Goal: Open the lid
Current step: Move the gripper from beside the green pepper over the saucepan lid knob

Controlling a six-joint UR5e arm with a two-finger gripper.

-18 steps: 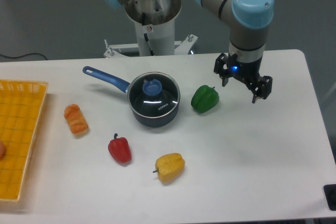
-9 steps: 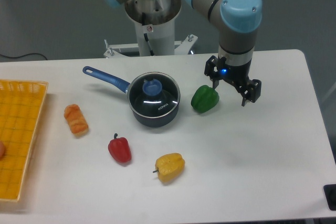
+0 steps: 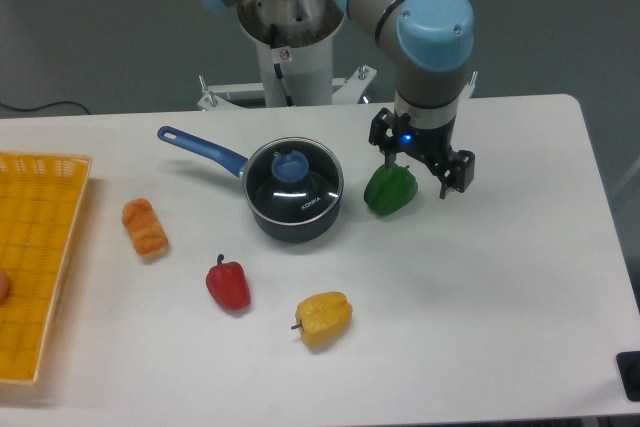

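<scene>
three peppers [image 3: 391,190], one saucepan [image 3: 294,205], one lid [image 3: 294,178], one basket [image 3: 40,197]

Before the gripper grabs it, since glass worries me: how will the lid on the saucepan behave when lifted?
The lid looks like glass, so probably rigid, fairly heavy and breakable if dropped. Its small blue knob is the only obvious hold and may be slippery. It sits flat on the saucepan, so should lift straight off.

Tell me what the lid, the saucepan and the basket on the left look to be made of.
Lid: clear glass by the look, since the dark pan interior shows through it; the blue centre knob looks like plastic.
Saucepan: probably metal with a glossy dark blue coating, with printed lettering on its lid.
Basket: apparently moulded yellow-orange plastic, with a regular grid pattern.
</scene>
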